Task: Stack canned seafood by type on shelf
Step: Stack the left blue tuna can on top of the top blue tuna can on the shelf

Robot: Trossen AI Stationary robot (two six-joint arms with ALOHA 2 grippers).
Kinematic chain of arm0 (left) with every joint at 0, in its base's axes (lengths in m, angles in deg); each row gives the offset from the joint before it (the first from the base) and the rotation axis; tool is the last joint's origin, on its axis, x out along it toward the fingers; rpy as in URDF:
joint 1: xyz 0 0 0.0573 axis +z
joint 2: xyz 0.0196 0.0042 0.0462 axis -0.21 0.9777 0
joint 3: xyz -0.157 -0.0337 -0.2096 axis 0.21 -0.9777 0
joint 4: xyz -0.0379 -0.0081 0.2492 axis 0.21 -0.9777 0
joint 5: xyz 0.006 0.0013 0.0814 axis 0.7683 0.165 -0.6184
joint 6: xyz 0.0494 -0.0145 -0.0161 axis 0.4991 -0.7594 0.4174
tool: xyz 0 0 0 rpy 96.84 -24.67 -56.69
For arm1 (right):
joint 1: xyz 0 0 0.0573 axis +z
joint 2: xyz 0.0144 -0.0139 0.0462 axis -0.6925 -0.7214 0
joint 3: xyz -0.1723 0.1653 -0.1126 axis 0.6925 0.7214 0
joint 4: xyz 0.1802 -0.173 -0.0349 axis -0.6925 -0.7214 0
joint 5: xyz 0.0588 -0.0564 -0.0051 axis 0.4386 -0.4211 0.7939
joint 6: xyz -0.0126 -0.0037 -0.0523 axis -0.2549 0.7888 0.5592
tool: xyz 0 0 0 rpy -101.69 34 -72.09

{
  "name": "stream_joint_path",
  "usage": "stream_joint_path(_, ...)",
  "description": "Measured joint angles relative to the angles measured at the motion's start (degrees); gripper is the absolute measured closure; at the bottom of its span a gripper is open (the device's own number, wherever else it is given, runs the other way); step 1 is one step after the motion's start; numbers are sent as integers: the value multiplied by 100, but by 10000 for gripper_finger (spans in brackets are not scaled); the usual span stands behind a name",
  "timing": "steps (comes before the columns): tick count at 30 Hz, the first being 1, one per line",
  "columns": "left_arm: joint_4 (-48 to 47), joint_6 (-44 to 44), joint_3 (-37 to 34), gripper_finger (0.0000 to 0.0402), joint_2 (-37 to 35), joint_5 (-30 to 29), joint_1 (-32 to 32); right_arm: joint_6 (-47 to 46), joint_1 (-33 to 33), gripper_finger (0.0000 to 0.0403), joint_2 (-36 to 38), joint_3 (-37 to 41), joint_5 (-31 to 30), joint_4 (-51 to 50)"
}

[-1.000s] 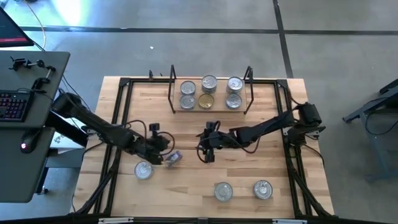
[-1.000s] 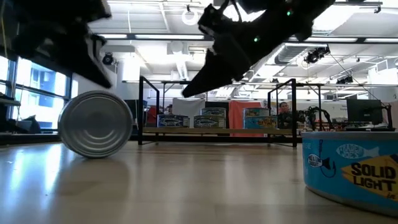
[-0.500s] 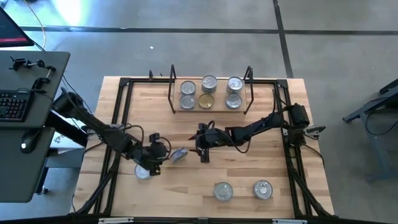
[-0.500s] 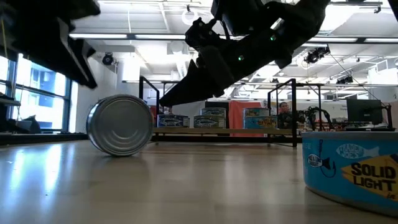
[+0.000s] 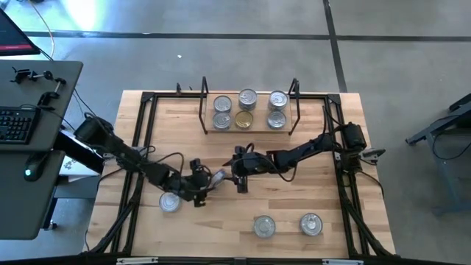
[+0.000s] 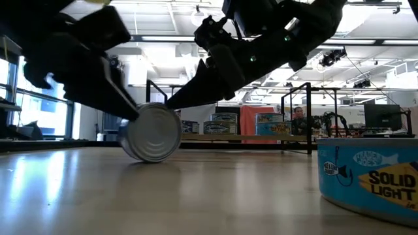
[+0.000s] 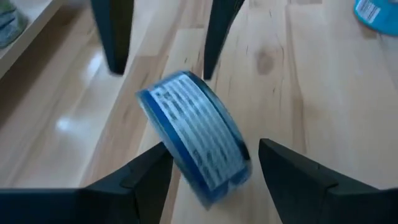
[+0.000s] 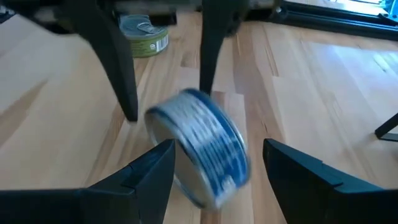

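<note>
A blue-labelled tin (image 5: 218, 177) of canned seafood stands on its rim on the tabletop, blurred in both wrist views. It lies between my left gripper (image 5: 206, 184) and my right gripper (image 5: 237, 177), which face each other. Both are open, their fingers on either side of the tin (image 7: 193, 140) (image 8: 199, 146). The shelf (image 5: 260, 110) at the far middle carries several tins in two rows, flat on the board. My left gripper has one fingertip (image 6: 130, 111) at the edge of the upright tin's silver end (image 6: 153, 132), coming in slanting down from the table's left. Whether it touches, I cannot tell. My right gripper has a fingertip (image 6: 171, 103) right at the tin's top, slanting down from the right; touch cannot be told.
Three more tins lie flat on the table: one (image 5: 170, 201) just near-left of my left gripper, two (image 5: 264, 226) (image 5: 310, 224) by the near edge. The last of these shows close up in the low view (image 6: 369, 183). Black frame rails (image 5: 140, 147) run along the table's sides.
The tin has rolled on its rim toward the table's right, up to my right gripper. My left gripper has followed it rightward and now stands close behind it. My right gripper has shifted a little toward the left.
</note>
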Motion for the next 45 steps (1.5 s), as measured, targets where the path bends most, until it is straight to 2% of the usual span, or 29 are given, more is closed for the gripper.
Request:
stream_joint_path(4, 386, 381, -1, 170, 180, 254, 295, 0, 9, 167, 0, 0, 2, 118)
stream_joint_path(8, 366, 563, -1, 183, 251, 434, 612, -102, 11, 167, 89, 2, -2, 154)
stream_joint_path(12, 319, 844, -1, 228, 289, 671, 841, -101, 40, 167, 507, 0, -42, -307)
stream_joint_path(15, 240, 953, 1, 277, 278, 743, 896, -54, 127, 167, 849, 0, -390, -941)
stream_joint_path(16, 203, 1008, 5, 279, 257, 740, 894, -9, 158, 167, 934, 0, -509, -1144)
stream_joint_path(20, 30, 1234, 3, 279, 128, 706, 831, -36, 206, 167, 994, 0, -598, -1360)
stream_joint_path(26, -205, 1312, 213, 279, -9, 700, 833, 329, 53, 167, 811, 0, -107, -506)
stream_joint_path(30, -267, 1395, 346, 279, 1, 687, 836, 557, 27, 167, 591, 0, -92, -114)
stream_joint_path(39, -789, 1518, 607, 279, 5, 678, 846, 756, 48, 167, 215, -2, -81, 76)
stream_joint_path(45, -1148, 1391, 704, 266, 5, 398, 845, 609, 44, 195, 173, -2, -50, 172)
